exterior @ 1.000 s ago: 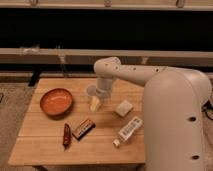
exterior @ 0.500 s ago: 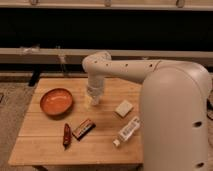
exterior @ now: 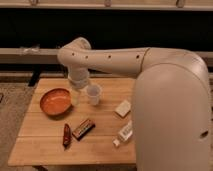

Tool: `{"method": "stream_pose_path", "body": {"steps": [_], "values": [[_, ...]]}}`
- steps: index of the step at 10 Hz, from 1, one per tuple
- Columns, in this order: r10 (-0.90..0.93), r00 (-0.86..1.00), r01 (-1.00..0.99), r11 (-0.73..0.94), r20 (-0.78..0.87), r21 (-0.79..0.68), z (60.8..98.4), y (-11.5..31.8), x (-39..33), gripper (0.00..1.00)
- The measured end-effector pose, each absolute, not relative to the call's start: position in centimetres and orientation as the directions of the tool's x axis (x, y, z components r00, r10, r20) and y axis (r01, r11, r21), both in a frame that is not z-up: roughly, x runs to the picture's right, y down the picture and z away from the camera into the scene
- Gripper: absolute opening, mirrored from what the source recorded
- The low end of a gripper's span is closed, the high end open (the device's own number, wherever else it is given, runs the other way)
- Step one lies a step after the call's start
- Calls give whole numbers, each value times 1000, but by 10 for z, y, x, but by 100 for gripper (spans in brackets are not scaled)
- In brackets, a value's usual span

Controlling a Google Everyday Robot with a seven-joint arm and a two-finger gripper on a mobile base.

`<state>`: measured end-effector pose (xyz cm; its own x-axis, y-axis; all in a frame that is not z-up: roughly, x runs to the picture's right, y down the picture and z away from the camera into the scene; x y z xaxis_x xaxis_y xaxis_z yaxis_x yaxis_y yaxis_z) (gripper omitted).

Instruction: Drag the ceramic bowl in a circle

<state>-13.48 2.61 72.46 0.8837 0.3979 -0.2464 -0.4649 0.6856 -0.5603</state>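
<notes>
The ceramic bowl (exterior: 55, 101) is round, shallow and orange-red. It sits upright on the left part of the wooden table (exterior: 45, 147). My gripper (exterior: 76, 94) points down from the white arm (exterior: 115, 61), just right of the bowl's rim and left of a small translucent whitish cup (exterior: 93, 94). I cannot tell if it touches the bowl's right edge.
A white block (exterior: 122, 108) lies right of the cup. A white tube (exterior: 123, 133) lies near the front right. A brown snack bar (exterior: 83, 128) and a dark red packet (exterior: 66, 135) lie in front of the bowl. My own white body (exterior: 170, 120) covers the table's right side.
My arm has swung left across the table. The gripper has gone from over the cup to the gap between the cup and the bowl. The bowl has not moved.
</notes>
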Motion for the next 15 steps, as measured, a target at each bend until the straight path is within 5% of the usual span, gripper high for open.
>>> {"method": "stream_pose_path", "body": {"steps": [8,12,15], "values": [[202,979,-171,766,-20,-620,831,95,-275,80],[71,995,-8,782,76,-624,853,146,-329,80],[51,996,3,781,68,-624,861,151,-336,55]]}}
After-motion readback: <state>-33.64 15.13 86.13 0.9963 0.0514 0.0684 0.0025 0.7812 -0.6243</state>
